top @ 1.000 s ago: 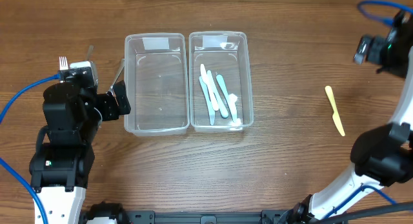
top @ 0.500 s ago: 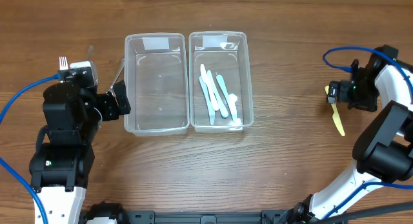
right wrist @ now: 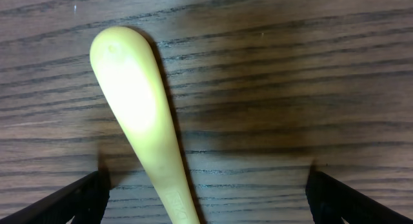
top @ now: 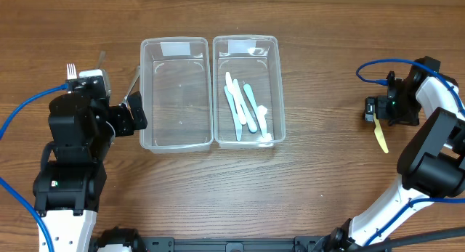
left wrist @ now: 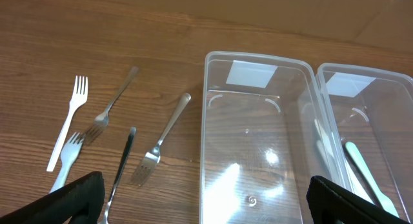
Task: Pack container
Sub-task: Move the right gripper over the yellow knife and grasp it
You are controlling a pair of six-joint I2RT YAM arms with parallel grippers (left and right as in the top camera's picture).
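Two clear plastic containers stand side by side. The left container (top: 175,94) (left wrist: 258,140) is empty. The right container (top: 247,90) (left wrist: 361,121) holds several pale blue and white plastic knives (top: 243,110). A yellow plastic knife (top: 380,136) (right wrist: 145,127) lies on the table at the right. My right gripper (top: 376,110) (right wrist: 205,201) is open, low over the knife's handle end, a finger on each side, not touching it. My left gripper (top: 134,112) (left wrist: 206,201) is open and empty beside the left container's left wall.
Several forks lie on the table left of the containers: a white plastic fork (left wrist: 68,121), metal forks (left wrist: 113,108) (left wrist: 164,137) and a dark-handled one (left wrist: 122,162). In the overhead view the left arm hides most of them; one fork head (top: 71,69) shows.
My right arm has swung from the far right corner down to the yellow knife and now straddles its handle end. The left arm has not moved.
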